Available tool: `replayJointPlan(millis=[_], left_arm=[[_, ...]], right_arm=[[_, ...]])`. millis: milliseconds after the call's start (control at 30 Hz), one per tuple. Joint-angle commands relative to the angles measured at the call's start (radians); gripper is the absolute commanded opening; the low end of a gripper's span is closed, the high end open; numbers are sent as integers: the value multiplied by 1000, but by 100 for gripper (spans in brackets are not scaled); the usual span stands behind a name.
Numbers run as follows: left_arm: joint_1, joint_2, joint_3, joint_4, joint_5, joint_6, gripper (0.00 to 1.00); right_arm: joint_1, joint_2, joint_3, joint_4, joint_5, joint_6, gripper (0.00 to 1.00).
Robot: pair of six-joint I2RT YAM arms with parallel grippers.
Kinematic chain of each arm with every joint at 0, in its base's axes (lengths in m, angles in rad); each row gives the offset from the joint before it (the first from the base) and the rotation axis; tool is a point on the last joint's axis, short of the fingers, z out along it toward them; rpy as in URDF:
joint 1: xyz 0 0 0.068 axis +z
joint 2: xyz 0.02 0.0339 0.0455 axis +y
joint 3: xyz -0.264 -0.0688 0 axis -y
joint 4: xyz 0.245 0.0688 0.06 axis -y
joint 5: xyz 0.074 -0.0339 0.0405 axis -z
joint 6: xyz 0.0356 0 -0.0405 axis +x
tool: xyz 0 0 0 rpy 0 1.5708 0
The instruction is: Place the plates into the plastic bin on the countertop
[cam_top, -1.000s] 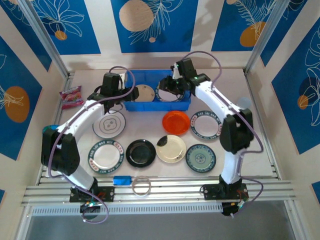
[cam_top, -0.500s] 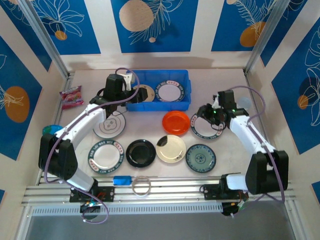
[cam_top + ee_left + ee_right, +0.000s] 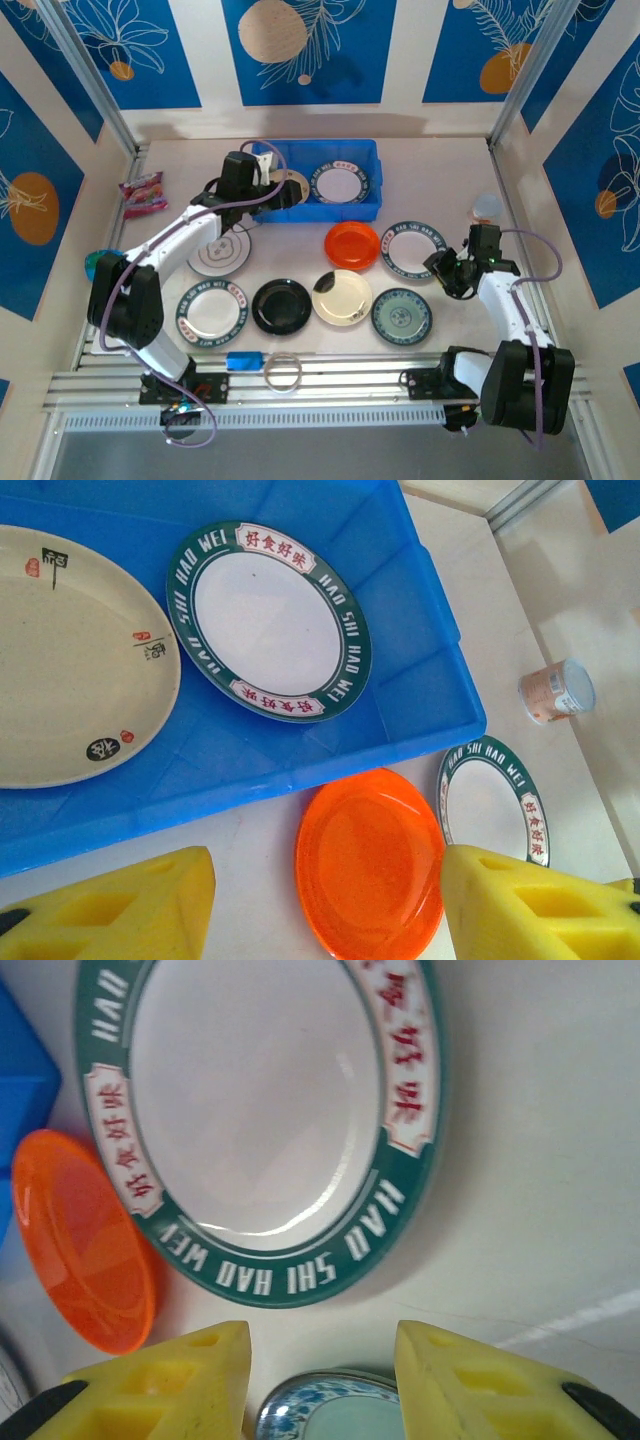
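Blue plastic bin [image 3: 330, 212] held two plates [image 3: 341, 183]; seven lay on the countertop [image 3: 450, 180]. I had the left gripper [image 3: 327, 865] unclenched, empty, by the bin, and the right gripper [image 3: 320, 1335] likewise over a green-rimmed plate [image 3: 260, 1110].

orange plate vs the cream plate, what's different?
Look: the orange plate is plain; the cream plate carries small black and red marks.
Place: the orange plate lies on the countertop, just outside the bin; the cream plate lies inside it.
Both are round and lie flat, face up.
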Motion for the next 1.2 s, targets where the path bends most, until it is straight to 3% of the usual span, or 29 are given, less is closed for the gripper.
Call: replayJointPlan(millis=[0, 1167], left_arm=[[-11, 16, 41, 11, 24, 12, 62], [-10, 104, 65, 5, 30, 4, 60]], right_arm=[[-12, -12, -23, -4, -30, 27, 43], [-51, 266, -42, 208, -80, 48, 36]])
